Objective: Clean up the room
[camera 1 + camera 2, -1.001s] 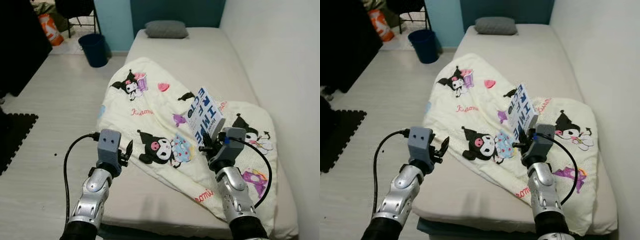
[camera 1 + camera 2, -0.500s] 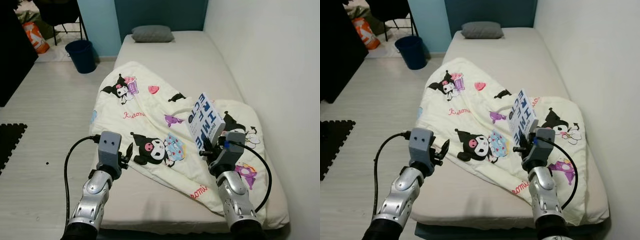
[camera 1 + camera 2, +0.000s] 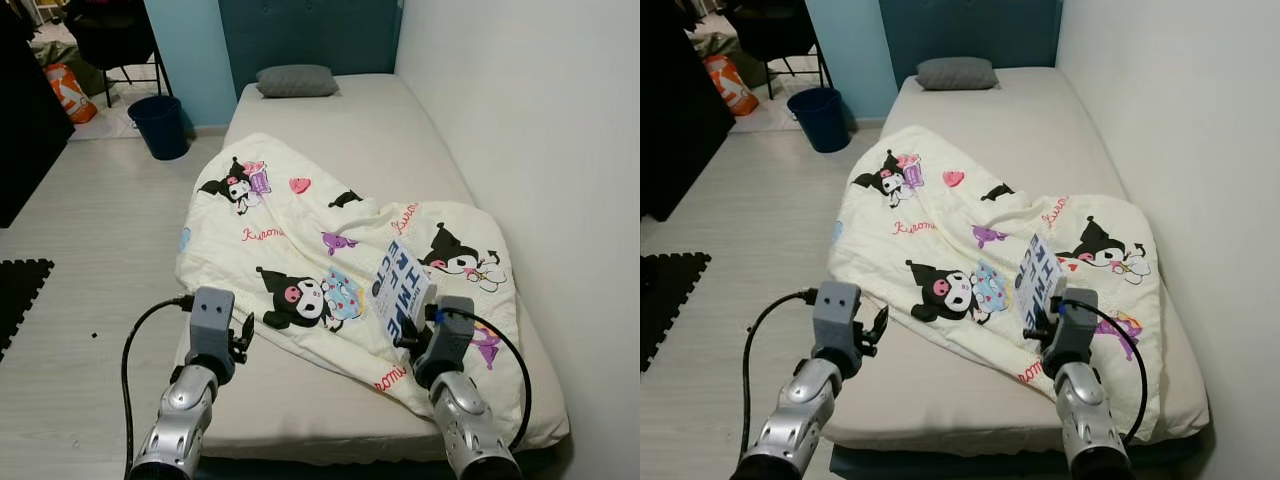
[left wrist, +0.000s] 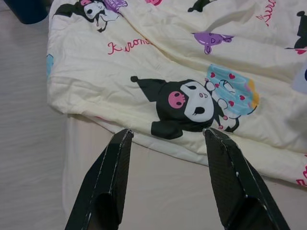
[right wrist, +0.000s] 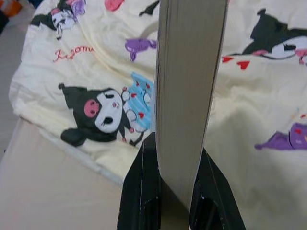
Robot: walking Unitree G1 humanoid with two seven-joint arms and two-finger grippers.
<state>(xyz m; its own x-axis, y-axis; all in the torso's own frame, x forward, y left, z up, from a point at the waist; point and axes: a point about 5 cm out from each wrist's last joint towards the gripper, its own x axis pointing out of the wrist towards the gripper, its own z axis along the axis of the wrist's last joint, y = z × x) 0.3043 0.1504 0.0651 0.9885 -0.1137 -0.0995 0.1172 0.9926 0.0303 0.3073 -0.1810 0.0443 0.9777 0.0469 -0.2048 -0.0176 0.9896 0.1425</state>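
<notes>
Right now the right gripper (image 3: 409,333) is clamped on a book (image 3: 398,288), its two black fingers (image 5: 142,191) pressed against either side of the page block in the right wrist view, and the book stands upright on edge, lower right of centre in the head views, held above the cream cartoon-print blanket (image 3: 300,250). That blanket lies crumpled across the middle of the bed (image 3: 380,130), with one corner drooping over the mattress edge toward the floor (image 3: 80,230) on the left of the frame. A grey pillow (image 3: 296,81) sits at the head of the bed near the top centre, and a dark blue bin (image 3: 158,126) stands on the floor at upper left. The left gripper (image 4: 168,139) hovers with its fingers spread and nothing between them, just off the blanket's near hem over the bare sheet. As a judgement, the step in hand is carrying the book off the bed so the bedding can be dealt with. The next move calls for finding a proper spot for it, none of which shows here, and keeping the grip firm and the book upright while turning, since it is pinched near one end and could tip or slip.
</notes>
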